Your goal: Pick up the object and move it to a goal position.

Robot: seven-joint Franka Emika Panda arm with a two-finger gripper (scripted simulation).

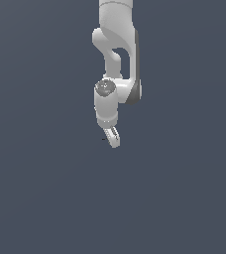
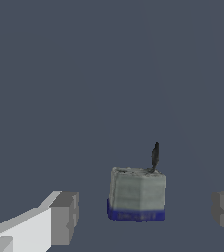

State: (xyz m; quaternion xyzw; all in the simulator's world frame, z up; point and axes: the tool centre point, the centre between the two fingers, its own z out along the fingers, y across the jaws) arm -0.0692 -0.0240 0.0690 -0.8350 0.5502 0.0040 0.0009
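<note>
The white end effector [image 2: 143, 216] is hanging spread around the small grey block with a dark-blue base [image 2: 136, 196] (fingers not touching it), so squeezing shut seems next.

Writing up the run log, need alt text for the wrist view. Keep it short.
A small grey block with a dark-blue base band sits on a plain slate-grey floor, a thin dark sliver sticking up from its top. It lies between the open claw's two grey-tipped fingers, with clear gaps on both sides and neither touching it.
</note>
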